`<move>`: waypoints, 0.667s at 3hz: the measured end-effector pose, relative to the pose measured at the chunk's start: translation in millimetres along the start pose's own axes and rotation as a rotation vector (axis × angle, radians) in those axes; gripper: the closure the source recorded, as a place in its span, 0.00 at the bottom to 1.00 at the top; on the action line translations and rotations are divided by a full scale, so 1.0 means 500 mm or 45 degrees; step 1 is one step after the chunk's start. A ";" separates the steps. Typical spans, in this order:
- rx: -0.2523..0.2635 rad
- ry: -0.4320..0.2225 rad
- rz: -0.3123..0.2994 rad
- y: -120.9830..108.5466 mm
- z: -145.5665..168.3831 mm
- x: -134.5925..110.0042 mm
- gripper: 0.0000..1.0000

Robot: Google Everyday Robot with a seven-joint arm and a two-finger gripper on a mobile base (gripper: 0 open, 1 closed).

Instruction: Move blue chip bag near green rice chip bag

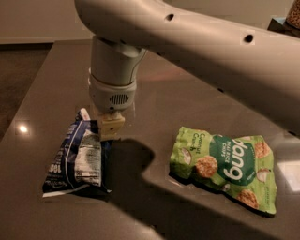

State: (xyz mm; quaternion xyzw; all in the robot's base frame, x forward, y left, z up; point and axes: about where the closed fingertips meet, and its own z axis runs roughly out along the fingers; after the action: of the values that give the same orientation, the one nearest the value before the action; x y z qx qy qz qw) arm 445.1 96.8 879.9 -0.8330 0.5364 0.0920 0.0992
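The blue chip bag lies crinkled on the dark tabletop at the left, with its white label panel facing up. The green rice chip bag lies flat at the right, a clear gap away from it. My gripper hangs from the big pale arm and points down at the blue bag's upper right edge. It touches or nearly touches the bag there. The gripper's tip is partly hidden behind the bag's edge.
The dark grey table runs back to a pale wall, with its left edge bordering dark floor. The arm spans the upper view and casts a wide shadow between the bags. An object stands at the top right corner.
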 end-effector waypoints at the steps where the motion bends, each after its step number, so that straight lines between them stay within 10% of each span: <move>1: 0.018 0.057 0.019 -0.008 -0.069 0.038 1.00; 2: 0.005 0.081 0.070 -0.015 -0.115 0.100 1.00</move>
State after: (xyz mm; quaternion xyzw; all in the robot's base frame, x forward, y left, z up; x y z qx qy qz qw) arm 474.8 40.9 923.0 -0.8204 0.5620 0.0673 0.0812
